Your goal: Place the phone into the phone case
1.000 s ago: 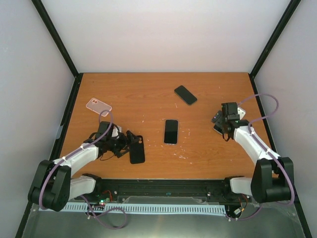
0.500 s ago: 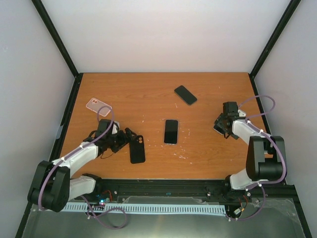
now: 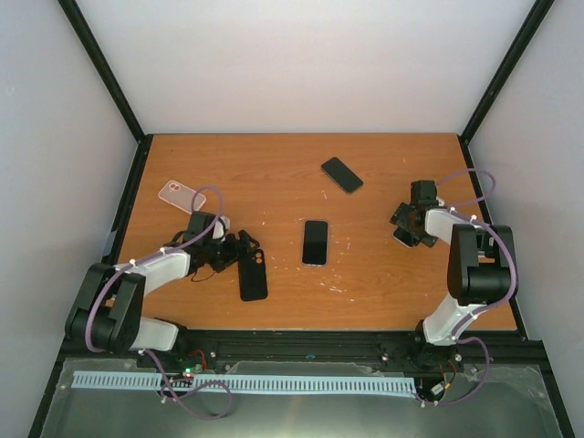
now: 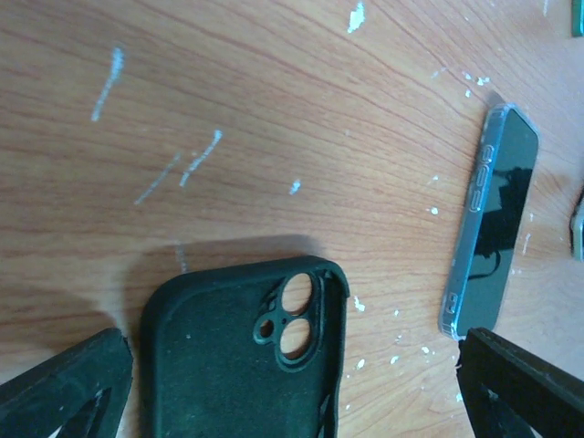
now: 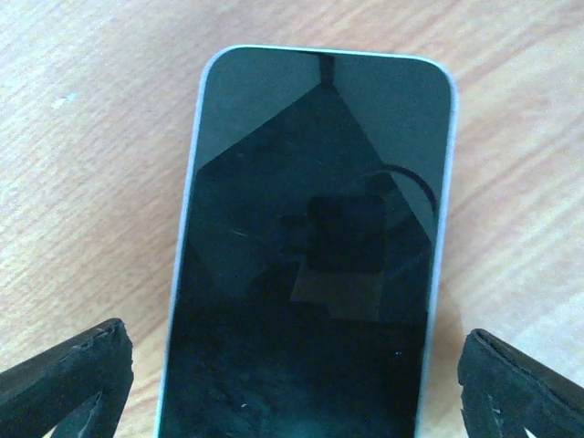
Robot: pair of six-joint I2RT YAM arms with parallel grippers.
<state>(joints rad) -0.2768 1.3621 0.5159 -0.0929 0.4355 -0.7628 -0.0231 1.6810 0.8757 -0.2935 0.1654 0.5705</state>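
A black phone case lies inside up on the table, camera cut-out toward the far end; in the top view the case is at the front left. My left gripper is open and straddles its upper end, and shows from above as the left gripper. A dark-screened phone with a pale rim lies flat between the fingers of my open right gripper. From above the right gripper covers most of that phone.
A second phone in a clear case lies mid-table, also seen as the clear-cased phone. A third phone lies farther back. A pink case sits at the far left. White flecks dot the wood.
The right arm has lowered its gripper. The left gripper has shifted slightly toward the far end of the black case. The right gripper stays over its phone. Nothing was picked up.
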